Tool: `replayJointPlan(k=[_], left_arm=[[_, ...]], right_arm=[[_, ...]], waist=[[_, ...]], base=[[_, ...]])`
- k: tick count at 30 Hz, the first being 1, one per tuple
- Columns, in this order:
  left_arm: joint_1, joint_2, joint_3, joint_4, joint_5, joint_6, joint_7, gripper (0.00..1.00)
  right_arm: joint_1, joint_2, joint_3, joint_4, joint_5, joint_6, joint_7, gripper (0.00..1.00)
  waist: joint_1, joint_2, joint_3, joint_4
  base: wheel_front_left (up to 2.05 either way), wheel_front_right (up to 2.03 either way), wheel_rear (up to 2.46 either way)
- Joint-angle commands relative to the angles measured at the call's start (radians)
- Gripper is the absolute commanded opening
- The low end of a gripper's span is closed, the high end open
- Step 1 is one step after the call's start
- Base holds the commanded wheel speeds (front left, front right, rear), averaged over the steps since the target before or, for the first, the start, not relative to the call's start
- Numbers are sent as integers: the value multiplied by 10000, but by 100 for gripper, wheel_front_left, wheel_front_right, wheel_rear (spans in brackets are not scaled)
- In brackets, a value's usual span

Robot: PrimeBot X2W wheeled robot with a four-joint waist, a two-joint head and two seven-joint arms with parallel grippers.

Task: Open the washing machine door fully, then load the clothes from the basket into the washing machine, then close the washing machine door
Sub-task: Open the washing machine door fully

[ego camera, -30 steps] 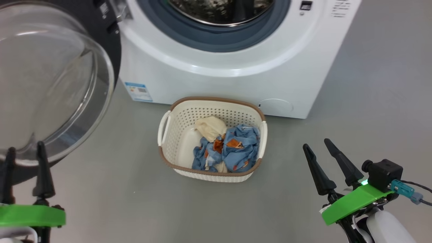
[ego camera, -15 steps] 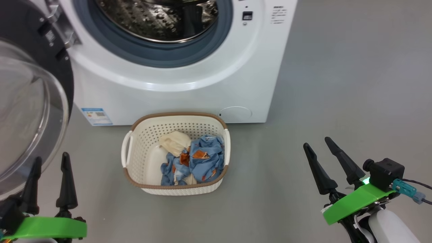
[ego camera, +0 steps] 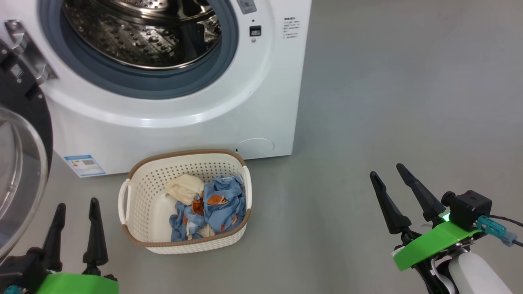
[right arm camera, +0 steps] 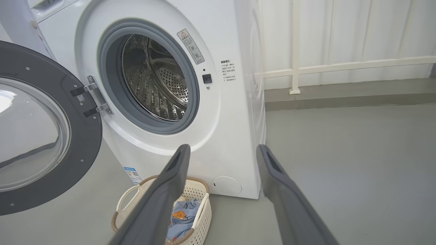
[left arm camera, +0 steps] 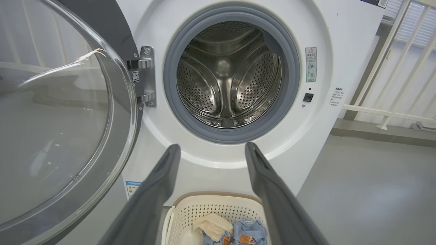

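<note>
- I see the door (ego camera: 16,175) swung wide open, hinged on the washing machine's (ego camera: 163,130) left side.
- The basket (ego camera: 139,196) sits on the floor (ego camera: 367,102) just before the machine, with the clothes (ego camera: 216,204) heaped in its right half.
- My left gripper (ego camera: 77,203) and right gripper (ego camera: 386,169) hang released, holding nothing.

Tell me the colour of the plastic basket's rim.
The rim is brown, woven-look, on the cream-white perforated plastic basket; clearest in the head view.

A smooth grey floor (ego camera: 388,102) spreads beneath and ahead of the right pincer (ego camera: 386,169). In the right wrist view, beyond that pincer's tips, a white railing (right arm camera: 295,51) stands on a low grey kerb (right arm camera: 340,95), with a pale ribbed wall (right arm camera: 357,30) behind it.
</note>
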Motion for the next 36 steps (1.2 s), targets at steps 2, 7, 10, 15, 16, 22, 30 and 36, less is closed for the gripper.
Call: replayJointPlan(k=[2,7,10,15,16,22,30,36], left_arm=[[-82,144,440,-238,34,-97,-81,100],[9,-67,705,-216,-115,-232,-82,100],[51,-95,762,-210,-100,-362,-82,100],[74,-174,773,-188,4,-492,-82,100],[74,-183,783,-176,16,-517,-82,100],[-18,-238,855,-140,102,-619,-82,100],[-44,-288,948,-108,239,-722,-82,100],[-44,-293,986,-111,335,-780,-82,100]], right_arm=[[-10,-75,134,-297,-132,16,-118,100],[16,-102,66,-371,-151,16,-118,100],[31,-139,9,-406,-151,16,-118,100],[63,-146,-49,-430,-167,16,-118,100],[64,-139,-51,-431,-167,16,-118,100],[15,-89,-20,-442,-142,16,-118,100],[49,-85,-31,-453,-132,16,-118,100],[32,-94,-3,-432,-116,16,-118,100]], waist=[[0,0,-68,-148],[0,0,-103,-234],[0,0,-105,-222],[0,0,-74,-118],[0,0,-65,-96],[0,0,20,13],[0,0,41,89],[0,0,73,68]], base=[[0,0,0],[0,0,0],[0,0,0],[0,0,0],[0,0,0],[0,0,0],[0,0,0],[0,0,0]])
